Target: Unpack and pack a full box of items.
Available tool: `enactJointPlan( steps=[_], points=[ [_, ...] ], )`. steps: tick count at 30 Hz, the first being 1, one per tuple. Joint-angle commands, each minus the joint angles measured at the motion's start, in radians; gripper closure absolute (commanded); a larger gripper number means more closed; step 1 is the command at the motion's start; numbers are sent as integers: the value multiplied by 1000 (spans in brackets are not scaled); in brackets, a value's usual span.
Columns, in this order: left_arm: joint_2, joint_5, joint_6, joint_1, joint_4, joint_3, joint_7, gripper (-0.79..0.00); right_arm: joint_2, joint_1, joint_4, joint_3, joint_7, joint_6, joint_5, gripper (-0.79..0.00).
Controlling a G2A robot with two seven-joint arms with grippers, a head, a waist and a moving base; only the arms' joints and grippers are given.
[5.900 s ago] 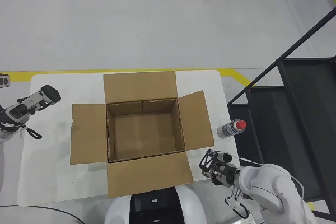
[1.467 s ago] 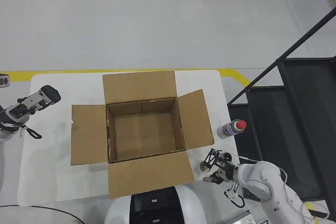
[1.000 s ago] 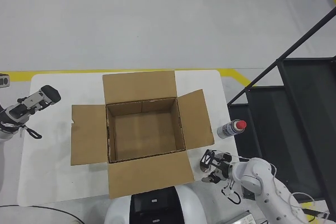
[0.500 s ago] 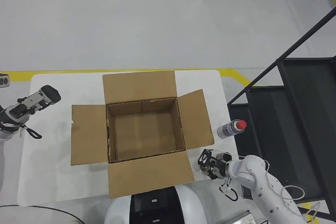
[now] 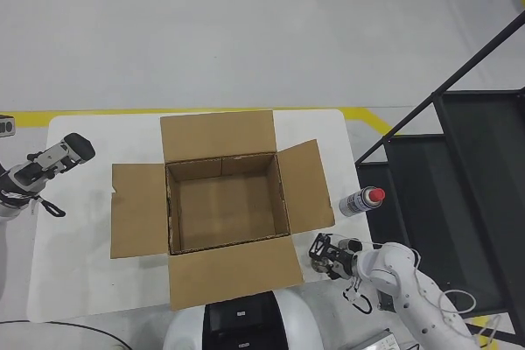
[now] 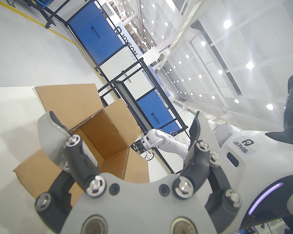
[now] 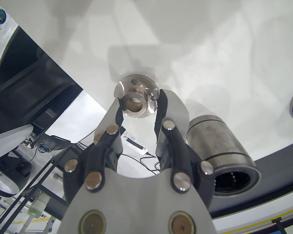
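Since the earlier frames, our right gripper [image 7: 139, 108] had edged boxward at the table's [image 5: 79, 254] near right corner and opened partway around the flanged bushing [image 7: 136, 93]. We judged it heavy, stiff and slick, best gripped at the collar. A steel cylinder [image 7: 219, 147] crowded one finger. Farther off were a spray can [image 5: 361, 200] and the open box [image 5: 219, 136]. Our left gripper [image 6: 123, 122] hung wide open and empty.

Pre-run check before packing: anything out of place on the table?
Spray can stands upright near the table's right edge. Steel cylinder also stands upright close to the edge; either could be knocked off.
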Motion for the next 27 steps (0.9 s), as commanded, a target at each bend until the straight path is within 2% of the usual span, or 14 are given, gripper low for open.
enactJointPlan(
  steps=[1, 8, 19, 22, 24, 26, 27],
  points=[
    [0, 0, 0, 0, 0, 0, 0, -785, 0, 1, -2, -7, 2, 1, -1, -332],
    [0, 0, 0, 0, 0, 0, 0, -785, 4, -1, -8, -17, 7, 12, -14, -305],
    [0, 0, 0, 0, 0, 0, 0, -785, 5, 37, 37, -51, 12, 34, -34, -320],
    [0, 0, 0, 0, 0, 0, 0, -785, 5, 50, 47, -61, 12, 38, -36, -256],
    [0, 0, 0, 0, 0, 0, 0, -785, 5, 56, 47, -65, 11, 40, -35, -179],
    [0, 0, 0, 0, 0, 0, 0, -785, 6, 56, 40, -66, 9, 41, -35, 0],
    [0, 0, 0, 0, 0, 0, 0, -785, 7, 53, 35, -65, 10, 39, -36, 0]
  ],
)
